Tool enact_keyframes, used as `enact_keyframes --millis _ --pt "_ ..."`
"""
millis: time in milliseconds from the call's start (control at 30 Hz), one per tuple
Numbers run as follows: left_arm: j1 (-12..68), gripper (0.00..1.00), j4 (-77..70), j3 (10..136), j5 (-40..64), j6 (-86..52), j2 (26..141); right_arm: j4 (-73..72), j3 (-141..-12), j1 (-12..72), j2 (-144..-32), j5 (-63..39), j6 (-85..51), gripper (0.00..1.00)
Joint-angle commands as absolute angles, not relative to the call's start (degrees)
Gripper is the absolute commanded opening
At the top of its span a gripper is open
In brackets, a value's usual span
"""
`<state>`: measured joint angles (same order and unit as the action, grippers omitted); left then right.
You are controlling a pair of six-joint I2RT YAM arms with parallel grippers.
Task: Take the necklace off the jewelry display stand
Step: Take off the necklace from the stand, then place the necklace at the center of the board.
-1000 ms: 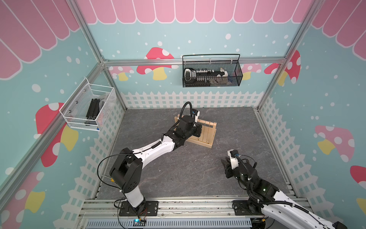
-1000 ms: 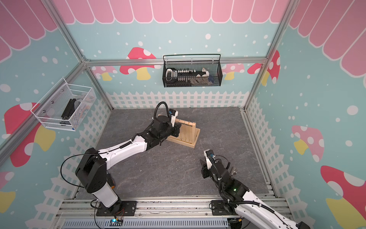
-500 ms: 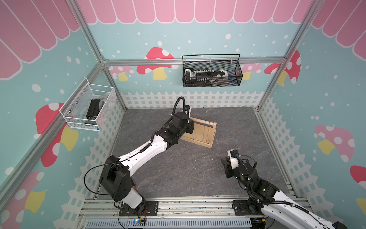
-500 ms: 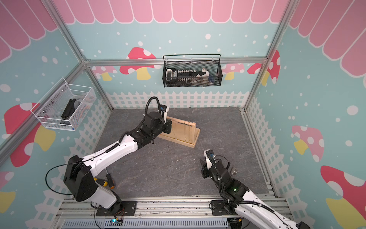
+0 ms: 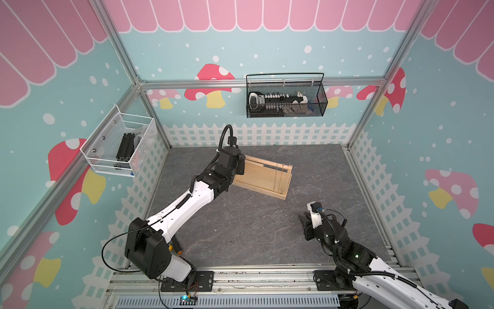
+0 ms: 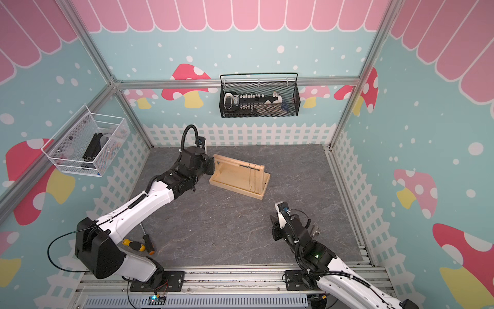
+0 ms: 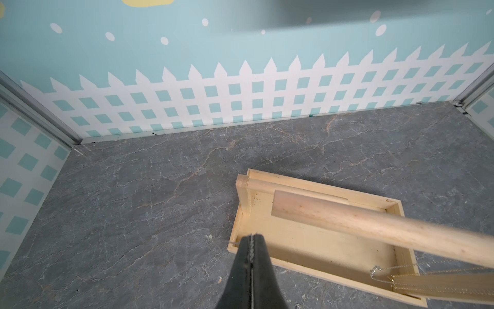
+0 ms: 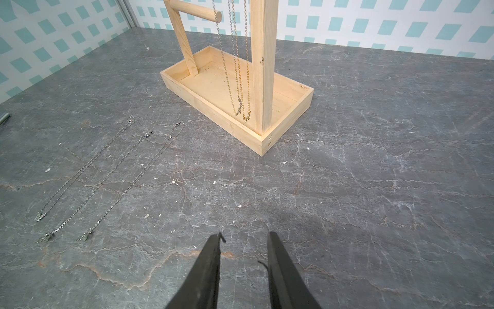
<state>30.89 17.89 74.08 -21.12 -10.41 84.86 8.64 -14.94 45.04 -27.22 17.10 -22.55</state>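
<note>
Left wrist view shows the left gripper (image 7: 251, 240), black jaws pressed together, just off one end of the pale wooden jewelry display stand (image 7: 307, 240). A second ago it sat over the round dowel bar (image 7: 374, 227); it has since swung toward the bench's left edge. Whether a chain came along is unclear, as only a thin sliver shows beside the tip. Thin gold and silver necklaces (image 8: 238, 80) hang beside the tall upright post, so removal remains to be done — their bar is cut off in the right wrist view. The stand sits unmoved near the back edge of the grey marbled bench (image 8: 347, 187). The right gripper (image 8: 244, 238), part open and empty, hovers near the front edge. Three silver chains (image 8: 107, 174) lying on the bench are too fine to make out in the top views.
</note>
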Motion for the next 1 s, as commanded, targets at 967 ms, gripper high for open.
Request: enact_keyframes --millis 967 --pt "56.34 0.0 15.04 52.29 4.35 -25.68 56.56 10.36 -13.62 44.82 -24.7 18.5 -22.89 0.32"
